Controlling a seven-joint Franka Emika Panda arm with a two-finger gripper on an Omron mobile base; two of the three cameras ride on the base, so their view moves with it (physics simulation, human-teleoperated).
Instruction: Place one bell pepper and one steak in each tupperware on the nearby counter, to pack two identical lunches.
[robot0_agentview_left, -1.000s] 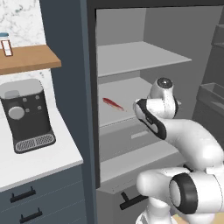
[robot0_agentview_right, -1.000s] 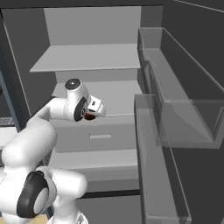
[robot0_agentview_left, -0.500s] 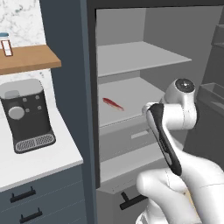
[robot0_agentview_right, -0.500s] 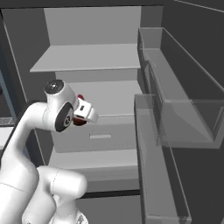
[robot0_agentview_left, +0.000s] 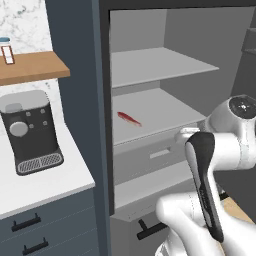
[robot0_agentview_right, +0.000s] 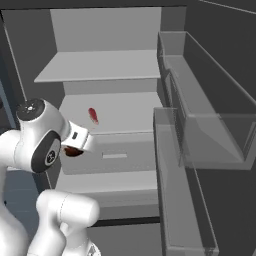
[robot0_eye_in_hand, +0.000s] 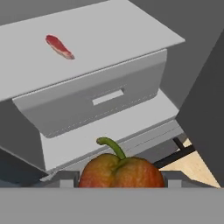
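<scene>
In the hand view a red-orange bell pepper (robot0_eye_in_hand: 121, 173) with a curled green stem sits between the fingertips of my gripper (robot0_eye_in_hand: 120, 183), which is shut on it. From the right base view the gripper (robot0_agentview_right: 76, 146) hangs in front of the open fridge, the bell pepper (robot0_agentview_right: 73, 151) a dark red patch under it. One steak (robot0_eye_in_hand: 59, 47) lies on the middle fridge shelf, also visible as a steak (robot0_agentview_right: 93, 115) and a steak (robot0_agentview_left: 129, 118) in the base views. The white counter (robot0_agentview_left: 45, 182) lies left of the fridge. The tupperware is out of view.
A black coffee machine (robot0_agentview_left: 31, 131) stands on the counter under a wooden wall shelf (robot0_agentview_left: 30, 67) holding a jar (robot0_agentview_left: 6, 50). Below the steak's shelf is a grey fridge drawer (robot0_eye_in_hand: 100, 98). The open fridge door with clear bins (robot0_agentview_right: 200, 135) stands on the right.
The arm has drawn back from the fridge shelf toward the robot's body, carrying the bell pepper lower and away from the steak. The steak has not moved.
</scene>
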